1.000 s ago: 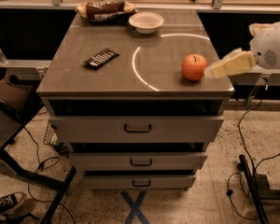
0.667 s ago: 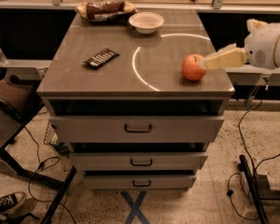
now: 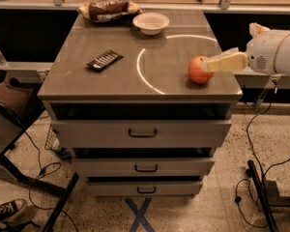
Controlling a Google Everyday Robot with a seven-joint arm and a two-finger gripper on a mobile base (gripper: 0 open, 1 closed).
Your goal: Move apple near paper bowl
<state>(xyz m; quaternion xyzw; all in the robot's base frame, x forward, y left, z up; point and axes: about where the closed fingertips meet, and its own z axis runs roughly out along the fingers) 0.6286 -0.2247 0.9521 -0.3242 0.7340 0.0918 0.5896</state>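
The orange-red apple (image 3: pixel 198 70) sits on the grey cabinet top (image 3: pixel 111 76) near its right front corner. The white paper bowl (image 3: pixel 151 22) stands at the back of the top, well behind and left of the apple. My gripper (image 3: pixel 208 65) comes in from the right above the apple's height, its pale fingers lying across the apple's right side. The white arm body (image 3: pixel 273 54) is off the cabinet's right edge.
A brown and yellow snack bag sits at the back left. A black remote (image 3: pixel 104 60) lies left of centre. A bright curved light arc (image 3: pixel 145 76) marks the top. Drawers (image 3: pixel 142 133) are below; a chair (image 3: pixel 9 105) and cables are on the floor.
My gripper has moved left toward the apple, from beside it to reaching over its right side. The apple and bowl have stayed in place.
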